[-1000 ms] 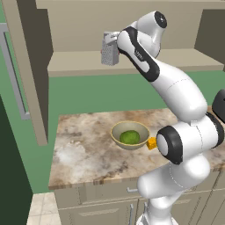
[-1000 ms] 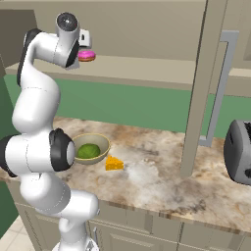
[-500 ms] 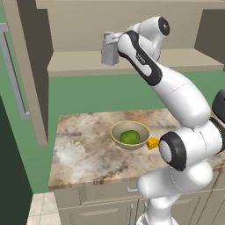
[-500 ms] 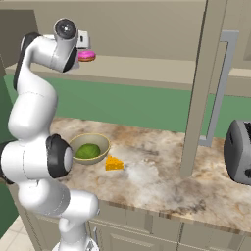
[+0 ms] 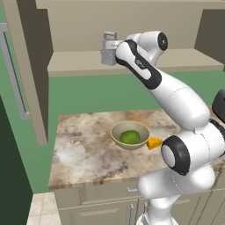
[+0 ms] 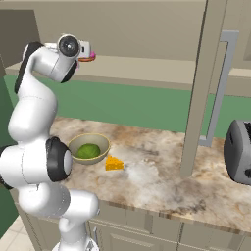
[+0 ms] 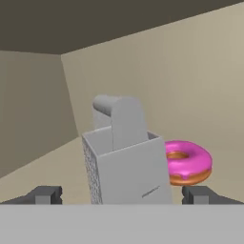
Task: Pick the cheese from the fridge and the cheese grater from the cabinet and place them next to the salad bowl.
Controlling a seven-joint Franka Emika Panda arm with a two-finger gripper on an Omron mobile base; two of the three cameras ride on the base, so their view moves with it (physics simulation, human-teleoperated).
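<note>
Arm reaching lower in front of the beige-tan wall cabinet [image 5: 132, 61] shelf than a second ago; wrist now close behind the small grey perforated metal box grater [image 7: 126, 162]. Gripper [image 7: 121, 194] jaws wide apart, fingertips flanking the grater, not yet clamped. Judged: approach nearly done, closing comes next. Count: one grater, one pink-iced donut [image 7: 188, 162] just beside it on the shelf, one round tan-yellow salad bowl [image 5: 130, 135] holding green, one orange-yellow cheese wedge [image 5: 154, 143] already lying beside the bowl on the marbled counter [image 5: 83, 154].
</note>
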